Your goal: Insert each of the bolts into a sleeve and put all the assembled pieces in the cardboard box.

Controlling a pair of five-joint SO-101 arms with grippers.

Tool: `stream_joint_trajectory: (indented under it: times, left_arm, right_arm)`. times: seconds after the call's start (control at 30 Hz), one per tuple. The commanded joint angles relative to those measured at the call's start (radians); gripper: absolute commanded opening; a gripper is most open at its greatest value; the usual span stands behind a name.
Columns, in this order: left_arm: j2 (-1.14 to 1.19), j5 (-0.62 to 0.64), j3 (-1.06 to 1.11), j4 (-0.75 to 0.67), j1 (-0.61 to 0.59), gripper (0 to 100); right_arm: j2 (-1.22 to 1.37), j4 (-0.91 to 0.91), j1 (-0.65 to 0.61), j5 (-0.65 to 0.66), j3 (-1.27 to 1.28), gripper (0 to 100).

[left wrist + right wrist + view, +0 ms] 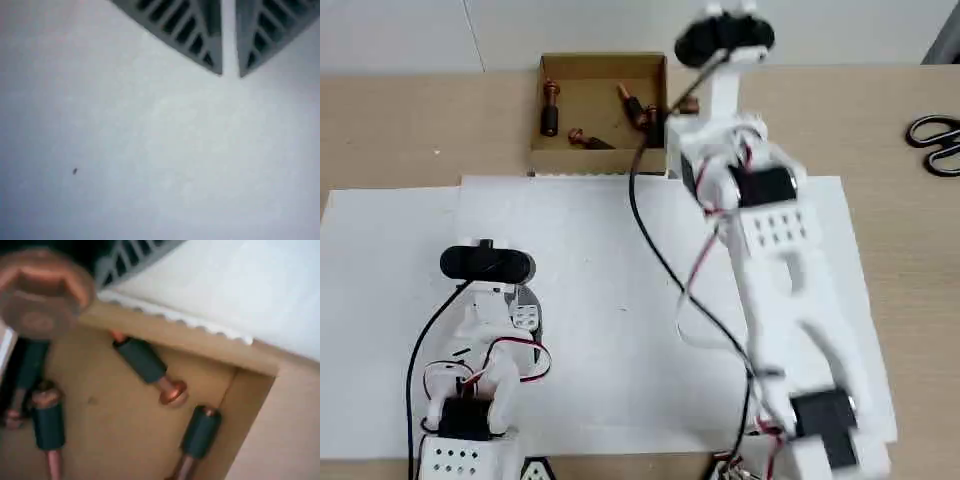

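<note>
the right pincer (pixel 676 110) hangs over the edge of the cardboard box (pixel 535 105), clenched on a bolt (pixel 42 290). i'd guess it is held there to drop among the sleeved pieces (pixel 145 360) lying just beneath it. the left pincer (pixel 229 62) is closed and empty, tips down on the white paper (pixel 150 160), out of the way.

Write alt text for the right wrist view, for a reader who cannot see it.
The head of a copper bolt hangs close to the camera above an open cardboard box. On the box floor lie at least three sleeved bolts, each a copper bolt pushed through a dark sleeve. White paper lies beyond the box wall.
</note>
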Motion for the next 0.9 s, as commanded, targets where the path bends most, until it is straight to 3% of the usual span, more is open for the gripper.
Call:
stream_joint_trajectory:
  times: [0.0,0.37,0.87]
  left_arm:
    - [-0.011,0.006,-0.004,-0.026,-0.005,1]
    - [-0.011,0.003,-0.004,-0.026,-0.002,1]
    - [-0.011,0.003,-0.004,-0.023,0.002,1]
  right_arm:
    - [0.17,-0.039,-0.007,-0.006,-0.259,0.4]
    - [0.616,-0.252,-0.038,-0.006,-0.591,0.4]
    - [0.923,-0.441,-0.085,0.074,-0.723,0.9]
